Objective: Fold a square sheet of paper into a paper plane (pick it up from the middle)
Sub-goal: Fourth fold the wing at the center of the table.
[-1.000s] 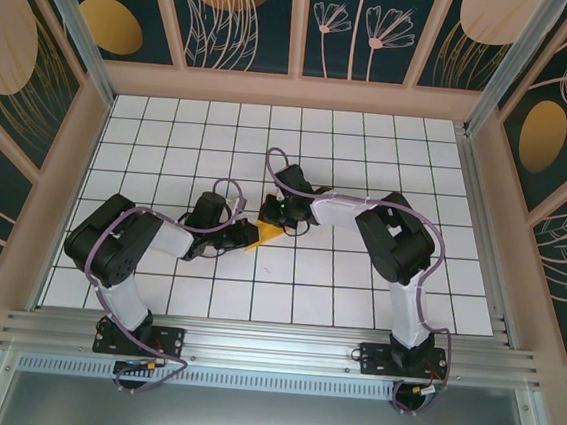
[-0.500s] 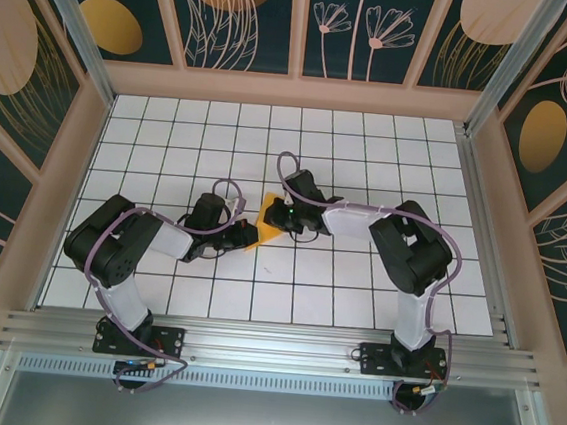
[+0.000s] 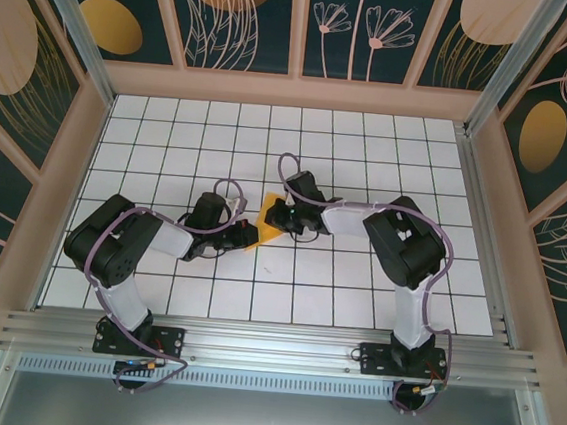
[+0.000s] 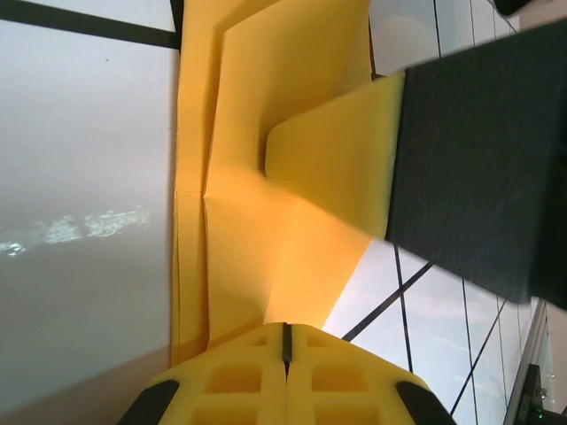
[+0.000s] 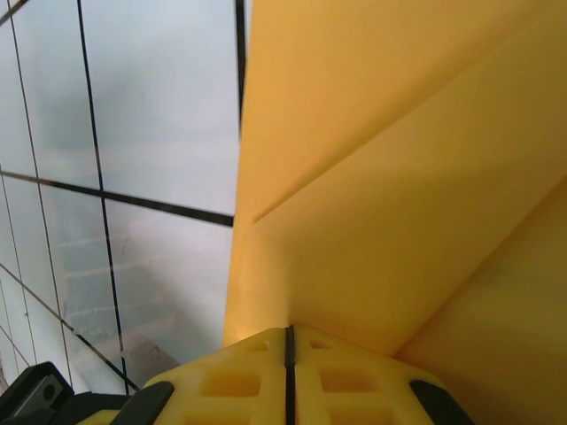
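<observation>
The left gripper (image 4: 285, 335) is closed. In the left wrist view its two yellow fingers meet at a thin seam, with an edge of the folded sheet (image 4: 239, 133) clamped between them. The right gripper (image 5: 289, 338) is also closed, and in the right wrist view its fingertips press on top of the same sheet. From the left wrist we also see one of the right gripper's fingers (image 4: 332, 173) lying against an upper layer of the paper.

The sheet carries several creases. One long crease runs away from the left fingers, and an overlapping flap lies beside it. In the top view the sheet is a small orange-yellow wedge between the two grippers, near the middle of the tiled table (image 3: 369, 160). We cannot tell whether it touches the tiles.

We judge that a fold is in progress, because the shape is not yet a slim pointed dart.

To do this step well:

1. Use one gripper as the anchor and hold it fixed.
2. Swing the other gripper in an arc about the intended crease. Do not pull the grippers apart, as thin paper tears or slips under tension.
3. Align the moving edge with the existing centre crease before pressing.
4. Lower the fold flat onto the table to set the crease, and only then release.
</observation>
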`<move>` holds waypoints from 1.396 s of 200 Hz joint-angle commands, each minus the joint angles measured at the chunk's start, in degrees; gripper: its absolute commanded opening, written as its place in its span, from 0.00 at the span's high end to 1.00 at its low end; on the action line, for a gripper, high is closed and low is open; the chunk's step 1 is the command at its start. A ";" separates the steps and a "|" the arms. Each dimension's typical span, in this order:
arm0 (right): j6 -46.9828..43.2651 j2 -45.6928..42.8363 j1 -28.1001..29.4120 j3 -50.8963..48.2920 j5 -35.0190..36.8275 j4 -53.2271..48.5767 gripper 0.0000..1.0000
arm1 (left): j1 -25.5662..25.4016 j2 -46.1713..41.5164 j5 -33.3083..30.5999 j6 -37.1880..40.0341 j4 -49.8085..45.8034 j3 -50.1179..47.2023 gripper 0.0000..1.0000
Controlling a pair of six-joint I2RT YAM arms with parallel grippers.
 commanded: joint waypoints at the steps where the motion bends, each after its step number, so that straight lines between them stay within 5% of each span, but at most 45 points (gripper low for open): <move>1: -0.21 1.57 -1.64 0.71 1.70 -0.29 0.89 | 0.04 3.95 -5.05 3.36 -11.99 -1.98 1.00; 189: -3.88 7.53 -10.73 10.48 2.39 -7.34 0.87 | 0.05 5.16 -5.00 2.94 -10.49 -4.49 1.00; 279: -5.92 -5.14 -12.21 6.32 4.60 -8.46 0.84 | 0.05 3.60 -5.25 2.68 -11.03 -3.95 1.00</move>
